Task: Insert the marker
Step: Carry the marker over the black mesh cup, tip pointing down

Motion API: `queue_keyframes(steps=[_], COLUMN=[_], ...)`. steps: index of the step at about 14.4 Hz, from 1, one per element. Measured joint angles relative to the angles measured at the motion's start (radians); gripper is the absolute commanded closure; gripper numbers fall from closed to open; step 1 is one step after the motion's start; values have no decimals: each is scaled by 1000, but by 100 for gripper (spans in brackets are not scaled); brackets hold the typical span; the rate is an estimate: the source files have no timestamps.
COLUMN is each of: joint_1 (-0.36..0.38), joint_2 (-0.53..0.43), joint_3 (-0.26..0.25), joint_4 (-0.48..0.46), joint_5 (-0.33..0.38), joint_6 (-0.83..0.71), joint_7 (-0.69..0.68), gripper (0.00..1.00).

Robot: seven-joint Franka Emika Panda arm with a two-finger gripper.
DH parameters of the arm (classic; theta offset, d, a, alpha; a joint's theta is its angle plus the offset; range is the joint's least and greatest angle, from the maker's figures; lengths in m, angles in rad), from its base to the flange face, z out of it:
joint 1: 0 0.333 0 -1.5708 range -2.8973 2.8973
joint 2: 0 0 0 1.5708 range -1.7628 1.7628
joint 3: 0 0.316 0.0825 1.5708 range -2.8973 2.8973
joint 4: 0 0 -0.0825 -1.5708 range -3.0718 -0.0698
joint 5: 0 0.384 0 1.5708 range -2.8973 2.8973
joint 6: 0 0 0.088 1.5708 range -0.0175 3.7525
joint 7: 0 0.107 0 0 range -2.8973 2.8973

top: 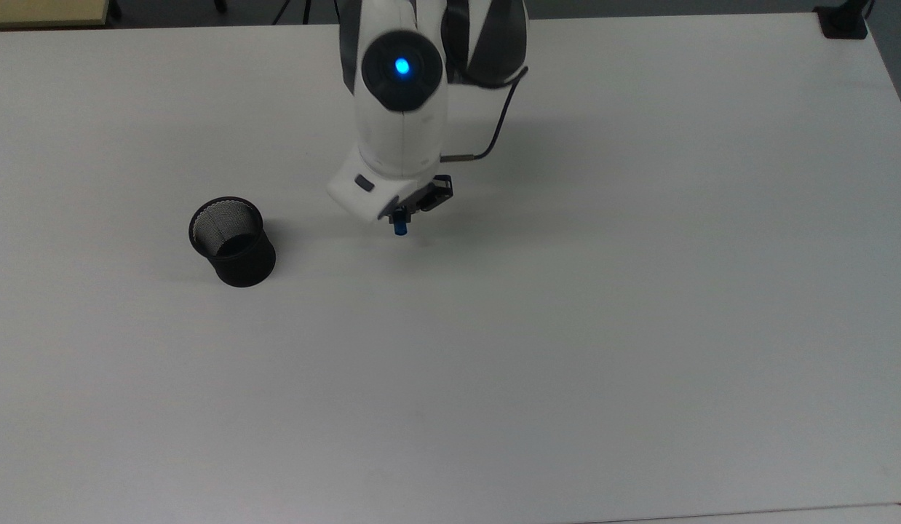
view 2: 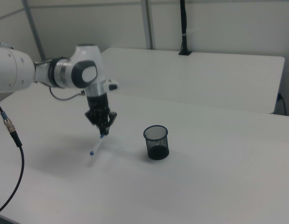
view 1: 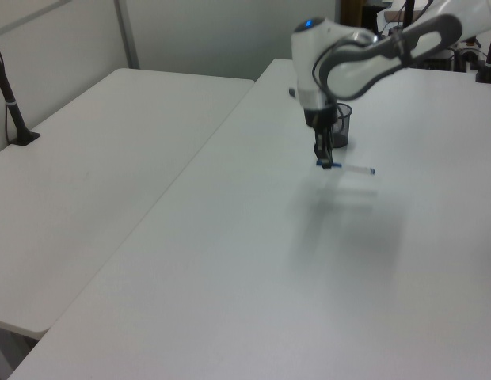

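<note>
Just left of centre in the right view, the black two-finger jaws (view 2: 103,129) are clamped on one end of the slim white-barrelled marker with blue ends (view 2: 96,144), which hangs from them slanting down toward the right view's lower left, its free blue tip clear of the white counter (view 2: 191,186) with a faint shadow beneath it. In the left view the jaws (view 1: 324,161) grip the marker (view 1: 347,168) at its blue end in the upper middle of the frame, and the white barrel runs out nearly level toward the left view's right, lifted off the counter (view 1: 230,277) above a soft blurred shadow. In the top view the jaws (top: 410,211) sit a little above and left of centre, with a short blue end of the marker (top: 400,225) poking out below them. Above the jaws rises the white and dark grey robot arm (top: 401,109), a blue light glowing on its round black cap. The black wire-mesh cup (top: 232,240) stands upright on the counter (top: 567,364) well apart from the marker, toward the top view's left; in the right view the cup (view 2: 156,142) is near centre, to the right of the jaws.
</note>
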Motion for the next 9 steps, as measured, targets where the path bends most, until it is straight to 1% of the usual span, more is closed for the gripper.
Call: queue_keyframes(steps=[3, 6, 9], joint_1=[-37, -109, -176], joint_2=[-72, -147, -179], joint_3=[-7, -21, -64], joint_4=[36, 53, 67], joint_5=[0, 5, 61], joint_6=[15, 123, 232], joint_7=[1, 1, -2], gripper=[98, 98, 98])
